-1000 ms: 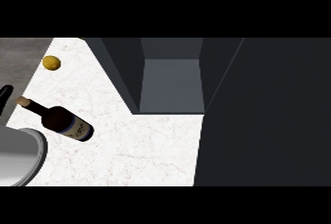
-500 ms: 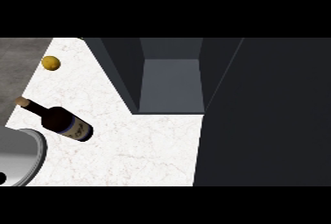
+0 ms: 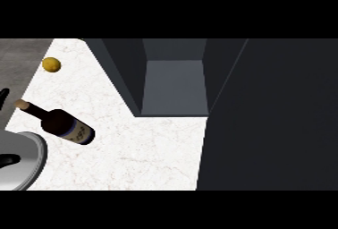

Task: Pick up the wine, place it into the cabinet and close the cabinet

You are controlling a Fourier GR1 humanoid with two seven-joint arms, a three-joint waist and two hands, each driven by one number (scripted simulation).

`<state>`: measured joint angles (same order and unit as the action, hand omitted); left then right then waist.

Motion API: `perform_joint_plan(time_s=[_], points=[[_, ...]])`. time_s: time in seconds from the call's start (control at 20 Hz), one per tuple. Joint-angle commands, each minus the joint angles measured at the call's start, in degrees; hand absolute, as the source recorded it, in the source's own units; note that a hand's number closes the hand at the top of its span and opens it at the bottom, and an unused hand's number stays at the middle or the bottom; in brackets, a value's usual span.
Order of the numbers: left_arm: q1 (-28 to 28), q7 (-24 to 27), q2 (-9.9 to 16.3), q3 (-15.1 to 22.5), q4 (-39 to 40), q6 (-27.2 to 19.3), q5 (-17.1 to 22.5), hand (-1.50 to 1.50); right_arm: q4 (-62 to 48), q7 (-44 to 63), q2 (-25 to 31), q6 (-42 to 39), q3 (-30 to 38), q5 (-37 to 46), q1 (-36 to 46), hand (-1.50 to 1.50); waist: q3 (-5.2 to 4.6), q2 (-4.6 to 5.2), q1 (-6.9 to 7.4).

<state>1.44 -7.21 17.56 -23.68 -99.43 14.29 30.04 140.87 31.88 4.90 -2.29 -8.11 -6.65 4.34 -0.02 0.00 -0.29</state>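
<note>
1. Only a black sliver of the left hand (image 3: 3,96) shows; I cannot tell its fingers' state.
2. The wine (image 3: 63,125) stands just right of it on the surface (image 3: 152,147).
3. The cabinet (image 3: 175,85) stands open farther right.

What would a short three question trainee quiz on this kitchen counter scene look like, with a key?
1. True or false: the wine bottle is already inside the cabinet.
2. Which lies nearest the bottle's cork end? A) the small yellow fruit B) the cabinet's open compartment C) the counter's right edge
3. Fill in: the cabinet's compartment is ____ (open/closed).

Key:
1. False; it stands on the white counter, left of the cabinet.
2. A
3. open

The round metal basin sits below the bottle at the lower left.
</note>
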Motion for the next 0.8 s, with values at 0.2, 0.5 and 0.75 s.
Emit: perform_joint_plan(time_s=[0.2,0.5,0.75], points=[[2.4,10.5,-1.8,2.5,16.0,4.5,-7.4,-1.5,1.5,-1.1,-0.8,-0.8,0.8,-1.9,-0.8,-1.5,0.01,0.05,-0.01],[5.1,17.1,-0.1,1.4,28.2,7.7,-9.9,-1.5,6.1,4.8,0.1,-0.6,2.3,-4.0,1.2,-1.5,-0.03,0.03,-0.14],[5.4,24.3,2.6,0.1,38.9,12.3,-11.8,-1.5,6.3,5.6,-0.9,0.3,-0.8,-1.1,-0.1,-1.5,-0.04,0.03,-0.18]])
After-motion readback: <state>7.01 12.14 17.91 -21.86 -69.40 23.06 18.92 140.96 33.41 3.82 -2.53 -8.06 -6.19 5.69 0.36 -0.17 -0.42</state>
